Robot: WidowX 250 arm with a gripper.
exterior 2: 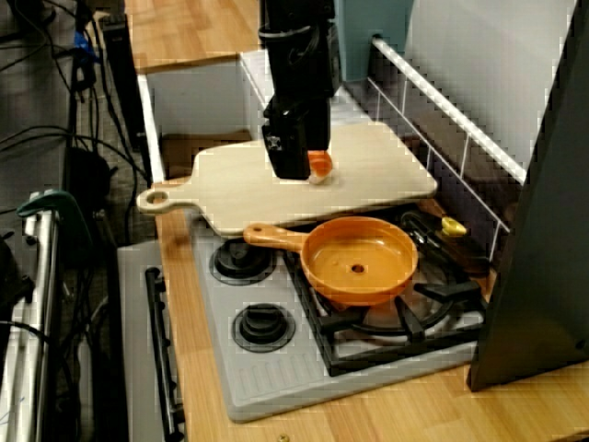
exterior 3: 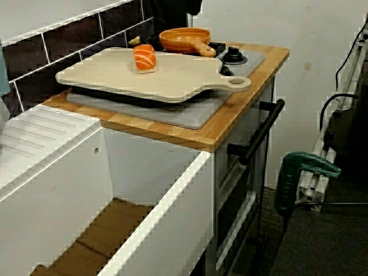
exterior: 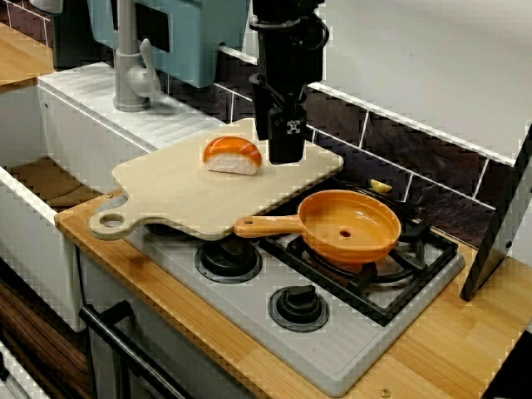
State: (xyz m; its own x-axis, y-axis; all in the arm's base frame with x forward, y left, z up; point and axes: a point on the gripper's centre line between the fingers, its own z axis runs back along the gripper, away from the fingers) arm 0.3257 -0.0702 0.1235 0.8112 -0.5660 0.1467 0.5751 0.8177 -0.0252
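A piece of salmon sushi (exterior: pixel 233 155), orange on white rice, lies on a pale wooden cutting board (exterior: pixel 174 195) that rests over the left half of the stove. In the front view my black gripper (exterior: pixel 283 155) hangs just right of the sushi, with its tips close above the board. From the stove side the gripper (exterior 2: pixel 293 171) covers most of the sushi (exterior 2: pixel 320 167). I see nothing held, and the fingers merge into one dark block. In the view from the sink side the sushi (exterior 3: pixel 144 58) stands alone on the board (exterior 3: pixel 115 77).
An orange pan (exterior: pixel 351 224) sits on the right burner, handle pointing at the board. Two black knobs (exterior: pixel 298 306) are on the grey stove front. A grey tap (exterior: pixel 129 71) and white sink stand to the left, and a dark panel (exterior: pixel 503 224) leans at the right.
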